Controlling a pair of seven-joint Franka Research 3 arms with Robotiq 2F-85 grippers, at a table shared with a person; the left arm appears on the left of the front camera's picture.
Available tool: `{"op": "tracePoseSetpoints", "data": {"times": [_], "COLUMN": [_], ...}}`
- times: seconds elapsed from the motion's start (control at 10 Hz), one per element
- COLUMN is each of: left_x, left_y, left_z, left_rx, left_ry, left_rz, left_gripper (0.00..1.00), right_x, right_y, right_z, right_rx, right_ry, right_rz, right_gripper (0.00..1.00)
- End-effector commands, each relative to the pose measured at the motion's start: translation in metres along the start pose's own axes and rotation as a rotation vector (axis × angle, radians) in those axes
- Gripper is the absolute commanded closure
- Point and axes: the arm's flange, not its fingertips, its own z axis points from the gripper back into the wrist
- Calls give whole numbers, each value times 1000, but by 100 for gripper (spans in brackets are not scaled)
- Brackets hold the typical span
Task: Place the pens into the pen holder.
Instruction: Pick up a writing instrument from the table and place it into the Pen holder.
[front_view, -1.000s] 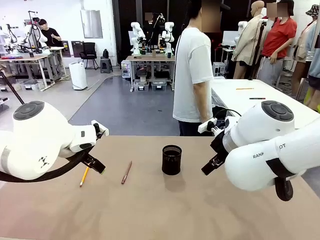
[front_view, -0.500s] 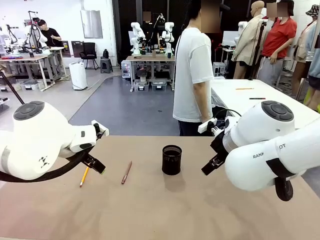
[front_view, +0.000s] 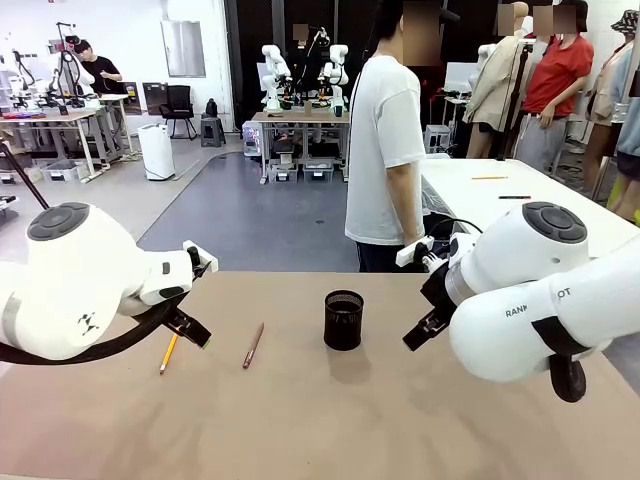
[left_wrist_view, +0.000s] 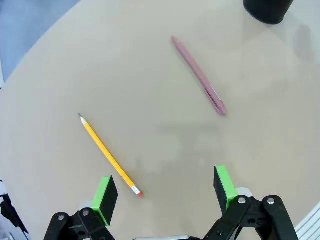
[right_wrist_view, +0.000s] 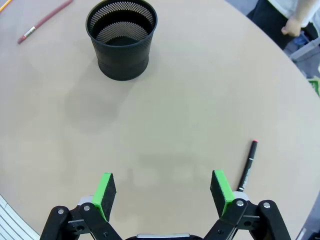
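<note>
Table (front_view: 320, 430), tan, carries everything.

Pen holder (front_view: 343, 320) upright mid-table, mouth up; at 11 o'clock in the right wrist view.

Left gripper (left_wrist_view: 164, 189): jaws wide, holding nothing, above the table.

Right gripper (right_wrist_view: 161, 192): jaws wide, holding nothing.

Yellow pencil (left_wrist_view: 108, 155): flat on the table, long axis 11 to 5 in the left wrist view, lead at 11, eraser between the pads.

Reddish-brown pen (left_wrist_view: 199, 75): flat, axis 11 to 5, clip end at 5, well apart from the pencil.

Black pen (right_wrist_view: 247, 166): flat, red tip near 12, just beside one pad.

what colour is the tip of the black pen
Pink-red; the black pen shows it best in the right wrist view.
</note>
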Motion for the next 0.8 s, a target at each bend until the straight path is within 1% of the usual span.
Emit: {"op": "tracePoseSetpoints", "data": {"times": [0.0, 0.6, 0.7], "left_x": [0, 0, 0], "left_y": [0, 0, 3], "left_z": [0, 0, 8], "left_rx": [0, 0, -9], "left_ry": [0, 0, 35], "left_rz": [0, 0, 0], "left_gripper": [0, 0, 0], "right_x": [0, 0, 0], "right_y": [0, 0, 7], "right_z": [0, 0, 4], "right_rx": [0, 0, 72], "right_ry": [-1, 0, -38], "right_rz": [-1, 0, -23], "right_gripper": [0, 0, 0]}}
